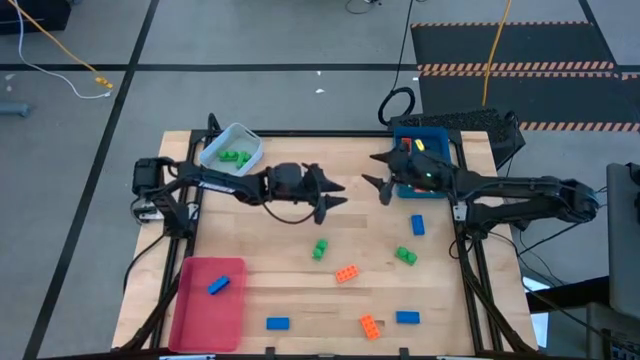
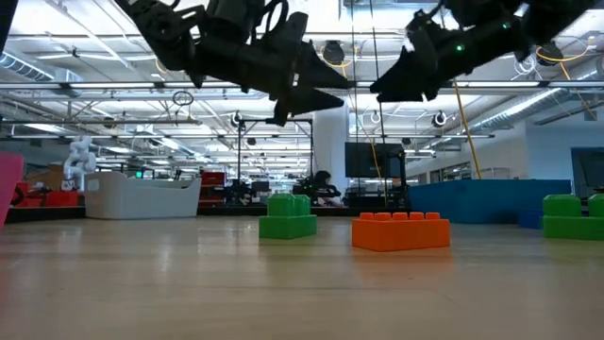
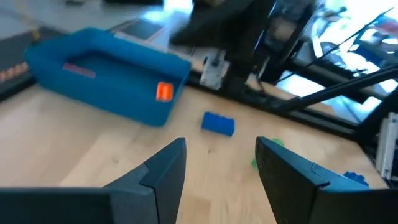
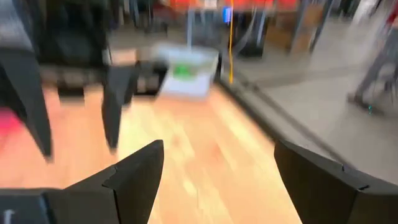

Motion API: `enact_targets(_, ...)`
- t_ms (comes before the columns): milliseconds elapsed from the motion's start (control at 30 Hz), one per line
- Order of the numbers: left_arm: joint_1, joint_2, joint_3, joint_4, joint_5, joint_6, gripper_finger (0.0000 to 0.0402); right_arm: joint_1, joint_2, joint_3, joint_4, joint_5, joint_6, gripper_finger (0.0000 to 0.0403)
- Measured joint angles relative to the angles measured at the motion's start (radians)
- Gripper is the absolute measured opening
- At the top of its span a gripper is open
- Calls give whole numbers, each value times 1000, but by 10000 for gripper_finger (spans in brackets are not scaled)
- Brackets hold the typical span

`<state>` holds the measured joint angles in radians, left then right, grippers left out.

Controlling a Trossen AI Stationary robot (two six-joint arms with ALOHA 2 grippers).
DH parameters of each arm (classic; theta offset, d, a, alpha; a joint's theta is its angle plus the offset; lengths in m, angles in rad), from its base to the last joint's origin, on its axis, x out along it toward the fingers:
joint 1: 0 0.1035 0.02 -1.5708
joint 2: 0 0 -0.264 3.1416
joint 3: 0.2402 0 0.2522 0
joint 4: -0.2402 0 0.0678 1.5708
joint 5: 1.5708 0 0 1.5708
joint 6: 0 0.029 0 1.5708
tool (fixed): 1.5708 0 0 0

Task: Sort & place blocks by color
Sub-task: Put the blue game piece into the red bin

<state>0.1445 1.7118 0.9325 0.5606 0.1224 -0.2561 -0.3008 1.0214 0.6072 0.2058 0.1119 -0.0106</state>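
Observation:
Loose blocks lie on the wooden table: green (image 1: 320, 248), orange (image 1: 347, 273), green (image 1: 405, 255), blue (image 1: 417, 225), and blue (image 1: 277, 323), orange (image 1: 370, 326) and blue (image 1: 407, 317) near the front edge. One blue block (image 1: 218, 285) lies in the red tray (image 1: 205, 315). Green blocks (image 1: 235, 157) lie in the pale tray (image 1: 248, 140). An orange block (image 3: 164, 91) sits in the blue tray (image 3: 106, 74). My left gripper (image 1: 338, 195) hangs open and empty above mid-table. My right gripper (image 1: 375, 175) faces it, open and empty, beside the blue tray.
In the low view both grippers (image 2: 326, 90) (image 2: 382, 90) hang well above the green (image 2: 288, 215) and orange (image 2: 401, 230) blocks. The two grippers' fingertips stand close to each other. Bare wood lies between the red tray and the loose blocks.

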Motion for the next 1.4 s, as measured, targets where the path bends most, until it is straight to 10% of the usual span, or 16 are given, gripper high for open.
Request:
enact_targets(333,22,0,0,72,122,110,189,18,81,401,-715,45,205,302)
enact_targets(667,16,0,0,80,122,246,188,79,133,394,-1246,22,671,302)
enact_targets(1400,-34,0,0,-42,120,286,189,328,139,102,-1208,-161,1300,302)
